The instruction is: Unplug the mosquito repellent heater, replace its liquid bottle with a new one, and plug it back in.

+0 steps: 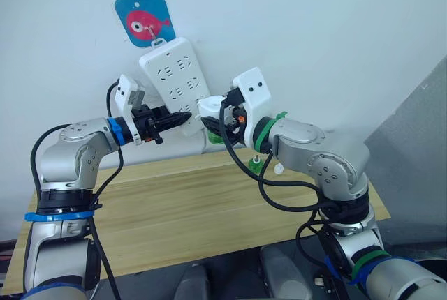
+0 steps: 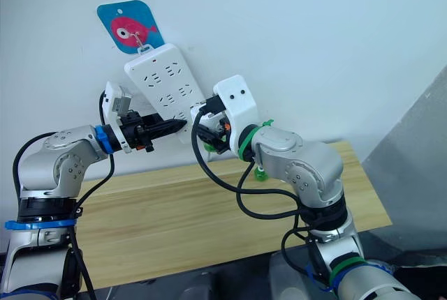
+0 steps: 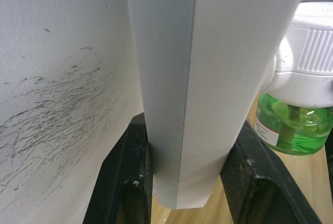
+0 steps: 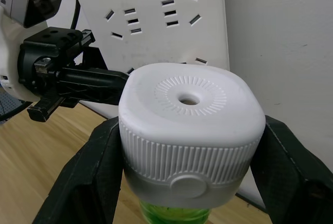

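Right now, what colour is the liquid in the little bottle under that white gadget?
Bright green, in a clear liquid bottle beneath the mosquito repellent heater. The left wrist view shows it best.

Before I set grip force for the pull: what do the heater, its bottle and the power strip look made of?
Heater: white matte moulded plastic, ribbed band. Bottle: clear, glossy, green liquid visible inside; plastic or glass, can't tell. Power strip: smooth white hard plastic, slight sheen.

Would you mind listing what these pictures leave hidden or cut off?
- Heater prongs: the mosquito repellent heater body hides them in the right wrist view, so plugged or unplugged is unclear.
- Green liquid bottle: cut off by the left wrist view's edge.
- Power strip lower end: partly covered by the heater in the eye views.
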